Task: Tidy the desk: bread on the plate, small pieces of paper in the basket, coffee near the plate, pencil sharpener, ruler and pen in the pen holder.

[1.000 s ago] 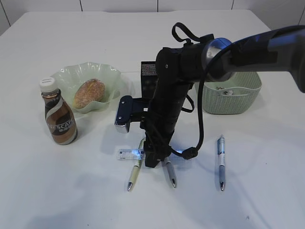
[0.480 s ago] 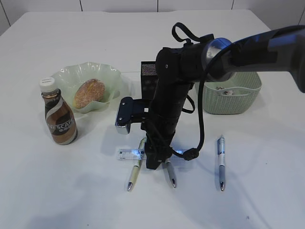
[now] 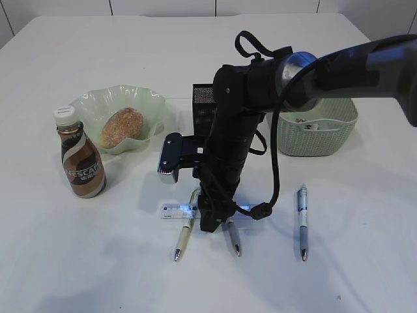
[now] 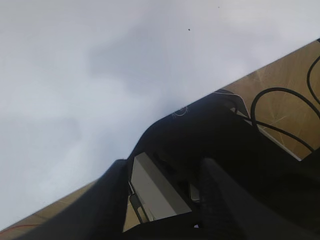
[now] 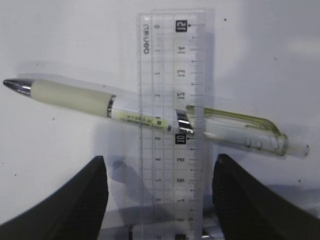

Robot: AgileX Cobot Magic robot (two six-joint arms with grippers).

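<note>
Ruler (image 5: 172, 125) pickup in hand: right gripper (image 5: 159, 200) down over it, jaws spread wide, one each side, gripping nothing. Ruler flat on worktop (image 3: 78, 261), lying across a pen (image 5: 150, 117). Next, likely: close on ruler alone, lift, carry to pen holder (image 3: 202, 104) behind the arm. Left gripper (image 4: 165, 200) off at the edge, jaws part-open, empty.

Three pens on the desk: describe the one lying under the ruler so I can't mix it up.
Start at the black pen holder mid-desk and come toward the near edge, where the right gripper hangs. The pen to its left is yours: cream grip, clear yellowish barrel, crossed by the clear ruler. The other two pens look silver-grey and lie farther right.
</note>
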